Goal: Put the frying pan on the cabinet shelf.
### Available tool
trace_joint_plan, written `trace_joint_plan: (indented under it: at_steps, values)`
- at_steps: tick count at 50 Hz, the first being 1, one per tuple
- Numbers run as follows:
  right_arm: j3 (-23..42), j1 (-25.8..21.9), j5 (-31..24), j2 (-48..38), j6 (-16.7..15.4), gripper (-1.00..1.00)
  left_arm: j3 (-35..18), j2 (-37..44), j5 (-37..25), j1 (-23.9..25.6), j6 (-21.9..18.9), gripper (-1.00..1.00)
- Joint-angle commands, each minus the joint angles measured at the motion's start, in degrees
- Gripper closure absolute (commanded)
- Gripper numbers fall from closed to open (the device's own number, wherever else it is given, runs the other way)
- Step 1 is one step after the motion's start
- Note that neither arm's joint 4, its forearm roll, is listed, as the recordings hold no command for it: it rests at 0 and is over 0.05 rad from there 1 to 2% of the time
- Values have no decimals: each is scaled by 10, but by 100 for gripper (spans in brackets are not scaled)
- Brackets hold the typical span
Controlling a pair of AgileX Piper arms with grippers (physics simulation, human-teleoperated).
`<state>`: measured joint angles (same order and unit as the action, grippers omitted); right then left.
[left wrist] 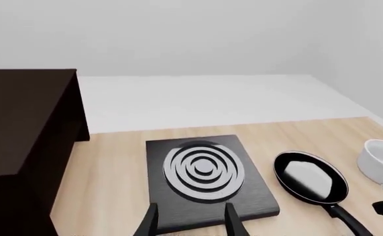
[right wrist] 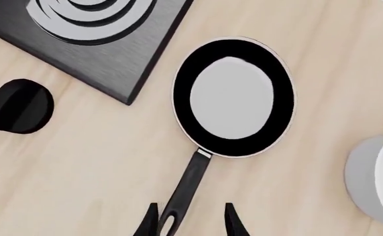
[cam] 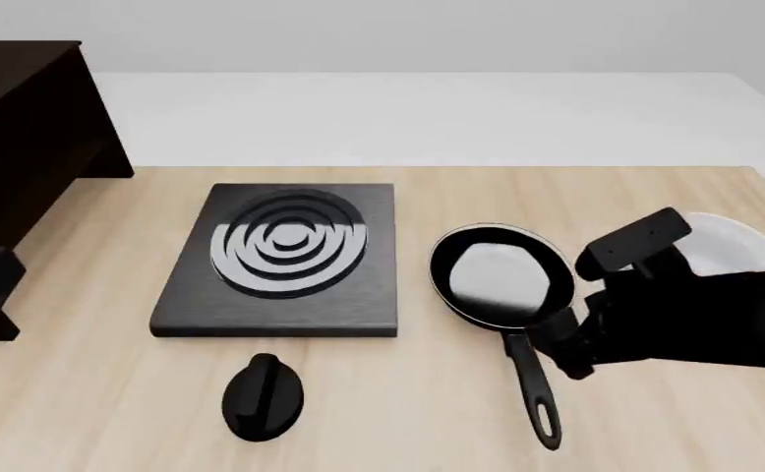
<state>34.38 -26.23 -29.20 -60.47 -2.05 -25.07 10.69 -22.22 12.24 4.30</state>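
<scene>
The frying pan (cam: 499, 275) lies flat on the light wooden table, right of centre, with its long handle (cam: 531, 388) pointing toward the near edge. My right gripper (right wrist: 191, 223) is open; its fingers are above and to the right of the handle without closing on it. In the front view the right gripper (cam: 563, 344) hangs just right of the handle. My left gripper (left wrist: 191, 223) is open and empty, well to the left of the burner plate. The dark brown cabinet (cam: 16, 138) stands at the far left, also showing in the left wrist view (left wrist: 20, 132); no shelf board shows.
A square black burner plate (cam: 284, 256) with silver rings lies left of the pan. A small black oval knob (cam: 264, 393) lies in front of it. A white bowl (cam: 731, 241) stands right of the pan, partly behind my right arm.
</scene>
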Motion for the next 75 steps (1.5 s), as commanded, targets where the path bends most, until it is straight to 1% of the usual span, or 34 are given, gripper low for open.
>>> trace_joint_plan:
  at_steps: [1, 15, 20, 21, 22, 24, 25, 26, 27, 28, 29, 31, 34, 40, 41, 42, 45, 49, 53, 56, 58, 60, 61, 65, 68, 70, 71, 75]
  values:
    - [-25, -18, 35, -37, 23, -100, 8, 2, 6, 1, 2, -100]
    - [-47, -20, 72, -64, 29, -100, 15, 4, 9, 5, 1, -100]
    - [-56, -26, 86, -72, 38, -100, 18, 2, 10, 5, 2, -100]
    - [-58, -31, 90, -74, 56, -100, 20, 3, 12, 3, 2, -100]
    - [-60, -33, 95, -76, 61, -100, 21, 3, 13, 3, 2, -100]
    - [-63, -34, 100, -78, 61, -100, 23, 3, 15, 4, 2, -100]
    - [-66, -34, 101, -77, 59, -100, 20, 2, 12, 8, 14, -100]
    - [-70, -35, 103, -78, 63, -100, 21, -1, 12, 15, 56, -100]
    - [-73, -37, 106, -78, 64, -100, 21, -2, 11, 14, 74, -100]
    - [-76, -36, 110, -80, 63, -100, 21, -2, 12, 12, 71, -100]
    - [-78, -34, 113, -81, 64, -100, 19, 0, 14, 8, 43, -100]
    - [-81, -33, 115, -81, 64, -100, 18, 0, 15, 7, 22, -100]
    - [-84, -31, 116, -81, 65, -100, 21, 1, 15, 9, 30, -100]
    - [-93, -30, 139, -98, 72, -100, 22, 2, 16, 14, 27, -100]
    - [-95, -33, 141, -100, 75, -100, 21, 1, 15, 14, 27, -100]
    - [-98, -36, 145, -102, 88, -100, 21, 1, 15, 14, 27, -100]
    - [-105, -32, 161, -113, 79, -100, 23, 1, 17, 13, 27, -100]
    - [-111, -28, 166, -116, 81, -100, 25, 3, 19, 13, 28, -100]
    - [-116, -18, 174, -119, 74, -100, 29, 3, 23, 16, 26, -100]
    - [-123, -19, 182, -123, 78, -100, 28, 4, 23, 16, 25, -100]
    - [-131, -22, 195, -132, 88, -100, 33, 4, 27, 16, 26, -100]
    - [-131, -23, 196, -132, 85, -100, 28, -1, 22, 14, 20, -100]
    - [-129, -24, 196, -132, 88, -100, 23, -13, 19, 3, 14, -100]
    - [-128, -21, 198, -135, 88, -100, 15, -9, 17, 1, 21, -100]
    - [-128, -16, 200, -138, 83, -100, 18, -10, 16, 2, 21, -100]
    - [-131, -15, 208, -145, 86, -100, 23, -11, 18, 2, 21, -100]
    - [-132, -11, 212, -148, 82, -100, 26, -10, 20, 4, 21, -100]
    - [-134, -11, 216, -151, 86, -100, 27, -9, 21, 7, 21, -100]
